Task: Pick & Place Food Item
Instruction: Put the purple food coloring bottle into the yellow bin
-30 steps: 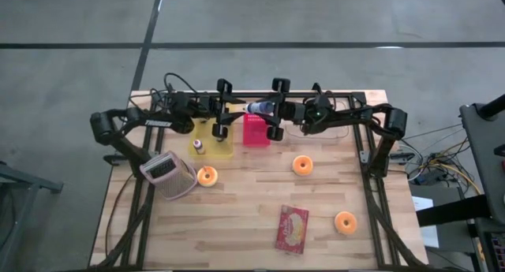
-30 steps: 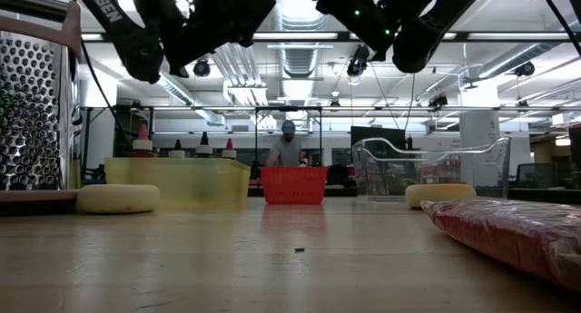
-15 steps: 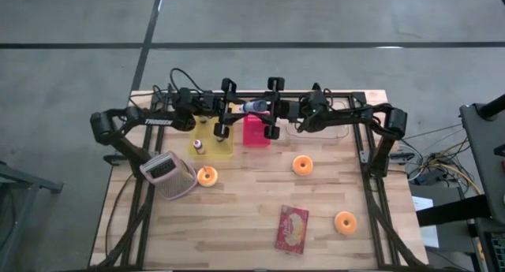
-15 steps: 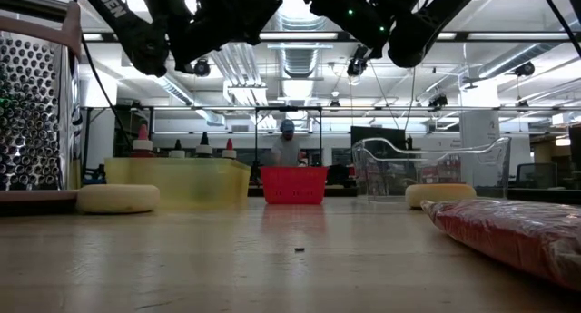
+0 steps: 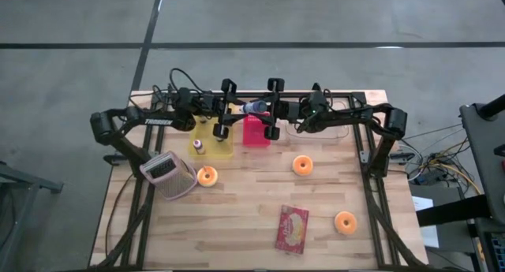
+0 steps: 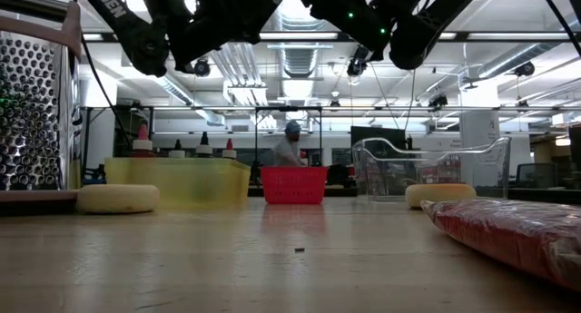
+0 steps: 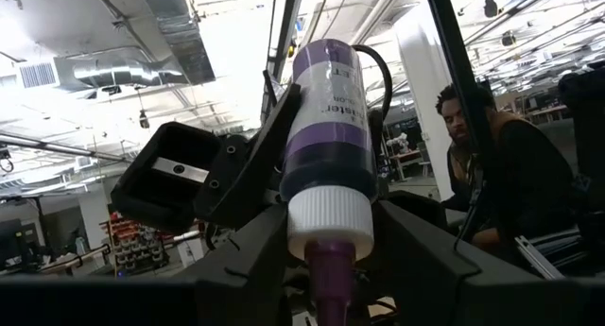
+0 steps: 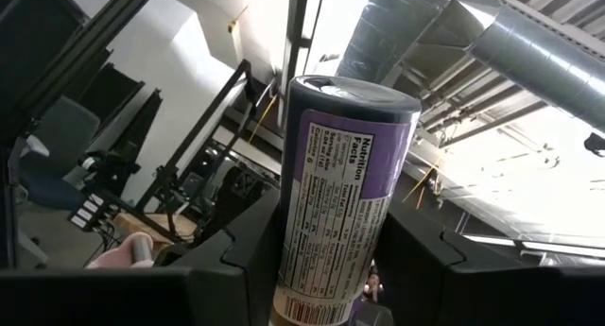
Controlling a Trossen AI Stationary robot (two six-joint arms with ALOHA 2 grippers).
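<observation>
Bottle (image 5: 254,107) with purple label and white cap hangs in the air at the back of the table (image 5: 252,217), above the red basket (image 5: 255,130), and both of your grippers are on it. Your left gripper (image 5: 234,108) has its fingers closed around the capped end: the left wrist view shows the bottle (image 7: 329,146) wedged between them, cap toward the camera. Your right gripper (image 5: 278,108) clamps the opposite end, with the nutrition panel of the bottle (image 8: 342,189) facing its wrist camera. Compared with a second ago, the two arms have hardly moved; over the last half second almost nothing has shifted.

On the table, a yellow bin (image 5: 211,141) sits just left of the red basket and a clear bin (image 5: 335,126) to its right. Three orange doughnuts lie apart (one (image 5: 207,176) beside the grater (image 5: 167,176), one (image 5: 301,165) mid-table, one (image 5: 345,221) near the front right). A red snack packet (image 5: 291,229) lies near the front. In the low view a person (image 6: 290,150) stands far behind the table.
</observation>
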